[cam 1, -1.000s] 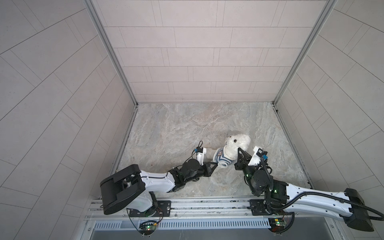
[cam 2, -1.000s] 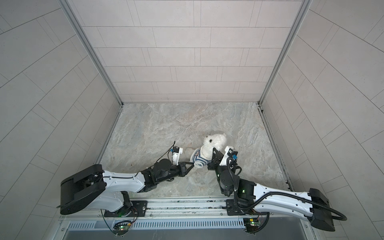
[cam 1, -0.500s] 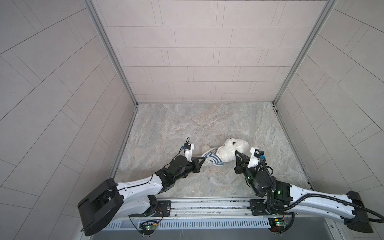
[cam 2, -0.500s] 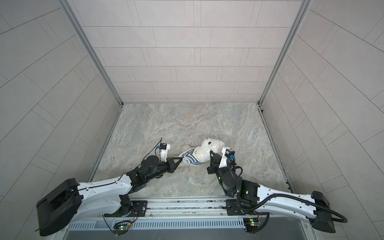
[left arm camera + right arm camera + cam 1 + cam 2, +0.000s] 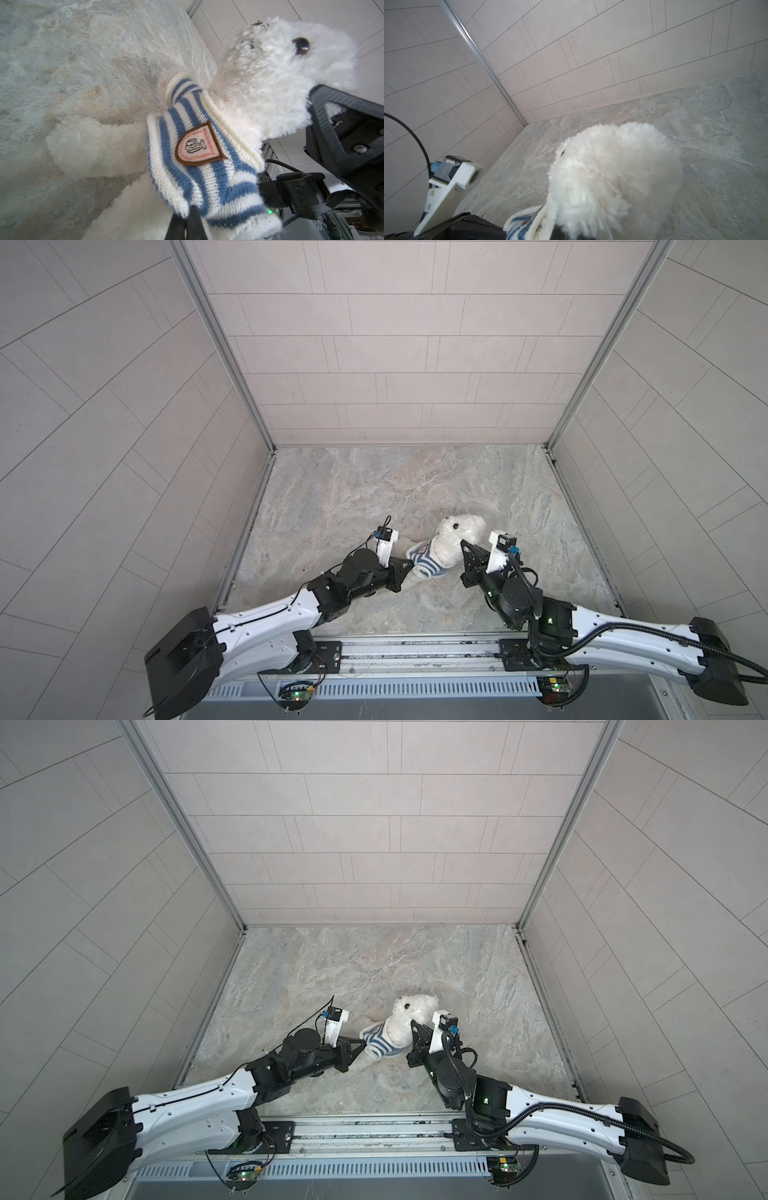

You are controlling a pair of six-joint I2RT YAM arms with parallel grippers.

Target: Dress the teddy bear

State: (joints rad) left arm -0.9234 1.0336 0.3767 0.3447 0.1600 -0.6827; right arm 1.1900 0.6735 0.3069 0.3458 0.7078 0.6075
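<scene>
The teddy bear [image 5: 455, 533] [image 5: 409, 1015], fluffy and white, is propped near the front middle of the stone floor, head toward the back wall. A blue-and-white striped shirt [image 5: 424, 563] [image 5: 380, 1043] [image 5: 197, 158] with a chest badge covers its chest, and the bare belly and legs show below it. My left gripper [image 5: 409, 568] [image 5: 362, 1042] [image 5: 187, 220] is shut on the shirt's lower hem. My right gripper [image 5: 463, 546] [image 5: 412, 1024] [image 5: 560, 234] is shut in the fur behind the bear's head [image 5: 612, 176], its tips buried in it.
Tiled walls close in the stone floor [image 5: 353, 489] on three sides. The metal rail [image 5: 415, 649] with both arm bases runs along the front edge. The left arm's white camera mount [image 5: 454, 178] shows close beside the bear.
My left gripper pulled the shirt hem to the left, stretching it down the body, then eased back slightly. The bear tipped and slid a little left, and the right gripper moved with it.
</scene>
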